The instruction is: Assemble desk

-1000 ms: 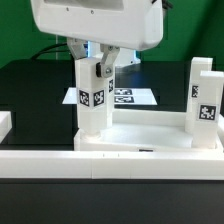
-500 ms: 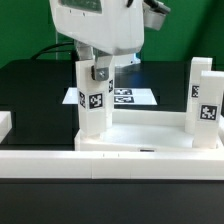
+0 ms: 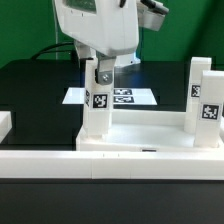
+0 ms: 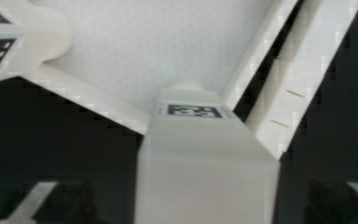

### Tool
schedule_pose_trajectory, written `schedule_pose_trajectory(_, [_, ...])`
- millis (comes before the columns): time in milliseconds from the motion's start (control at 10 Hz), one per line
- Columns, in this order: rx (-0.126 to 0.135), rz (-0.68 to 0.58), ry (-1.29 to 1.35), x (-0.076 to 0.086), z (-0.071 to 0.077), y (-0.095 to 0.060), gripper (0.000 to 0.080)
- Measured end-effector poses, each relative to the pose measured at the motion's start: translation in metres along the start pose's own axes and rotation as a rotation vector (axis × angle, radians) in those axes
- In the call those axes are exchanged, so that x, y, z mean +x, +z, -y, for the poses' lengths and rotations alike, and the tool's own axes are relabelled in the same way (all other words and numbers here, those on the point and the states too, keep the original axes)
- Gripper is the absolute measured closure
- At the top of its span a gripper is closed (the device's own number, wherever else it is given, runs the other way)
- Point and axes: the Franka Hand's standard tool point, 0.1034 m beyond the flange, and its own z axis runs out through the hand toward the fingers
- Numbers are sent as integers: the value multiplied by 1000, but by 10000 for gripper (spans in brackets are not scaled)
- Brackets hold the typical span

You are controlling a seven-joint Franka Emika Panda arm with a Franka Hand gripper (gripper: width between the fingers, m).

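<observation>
Gripper (image 3: pixel 103 72) spread wide, pointing straight down.
It straddles the upright leg (image 3: pixel 96 103) standing on the desk slab (image 3: pixel 150 135).

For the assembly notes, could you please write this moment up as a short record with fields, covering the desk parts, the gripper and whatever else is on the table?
desk slab: white tray-like slab lying on the black table
near leg: white square leg upright in the slab's corner socket on the exterior view's left
far leg: second leg upright at the exterior view's right
gripper: gripper over the near leg's top, jaws open on either side of it
marker board: flat white marker board behind the slab
rail: low white rail in front of the slab
</observation>
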Motion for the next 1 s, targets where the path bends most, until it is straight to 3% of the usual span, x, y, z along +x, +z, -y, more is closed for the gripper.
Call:
schedule_pose_trajectory(600, [8, -9, -433, 3, 1, 0, 151])
schedule_pose_trajectory(1000, [-51, -42, -831, -3, 2, 4, 151])
